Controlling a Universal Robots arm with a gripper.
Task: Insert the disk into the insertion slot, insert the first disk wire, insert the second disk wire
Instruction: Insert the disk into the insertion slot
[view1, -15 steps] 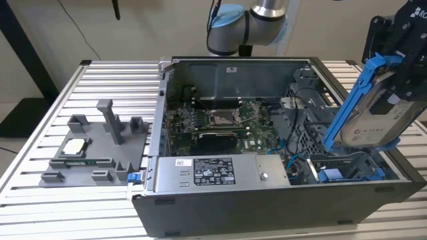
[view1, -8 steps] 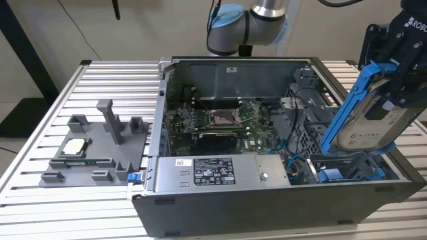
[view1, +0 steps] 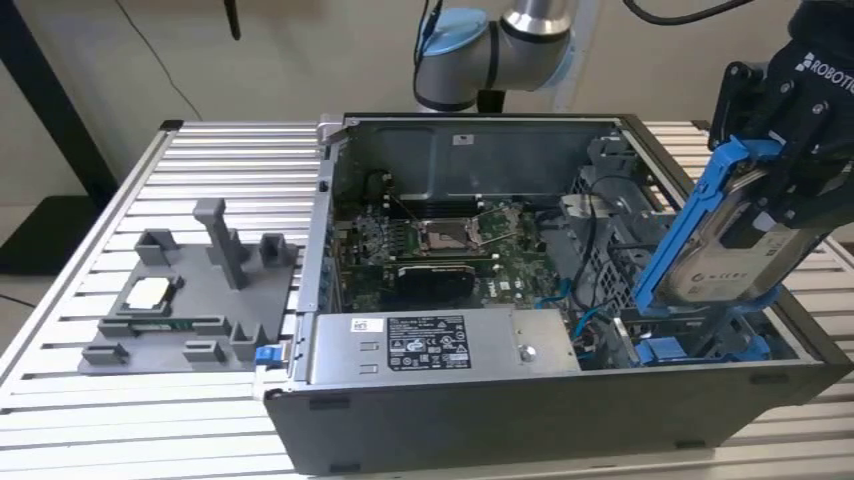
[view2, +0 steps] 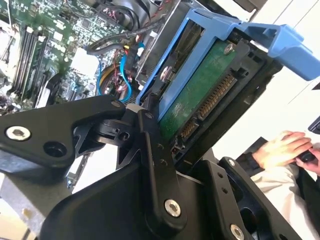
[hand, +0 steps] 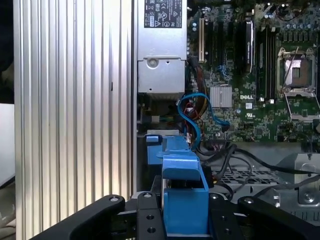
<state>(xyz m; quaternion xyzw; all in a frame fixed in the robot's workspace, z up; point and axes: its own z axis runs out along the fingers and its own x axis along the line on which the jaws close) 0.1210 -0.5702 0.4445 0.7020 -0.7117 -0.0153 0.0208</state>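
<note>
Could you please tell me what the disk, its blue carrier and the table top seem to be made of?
The disk: grey metal casing with a dull sheen, probably aluminium or steel; white paper-like label. Its carrier: bright blue plastic, smooth and moulded-looking. The table top: ribbed silvery metal, likely extruded aluminium.

Computer case (view1: 534, 430) on the table (view1: 200, 160), fixture plate (view1: 187, 300) beside it at the exterior view's left. Inside, power supply box (view1: 427, 345) along the case's near wall, motherboard (view1: 441, 245) behind; disk (view1: 727, 265) leans above the insertion slot (view1: 694, 350), perhaps touching it.
</note>
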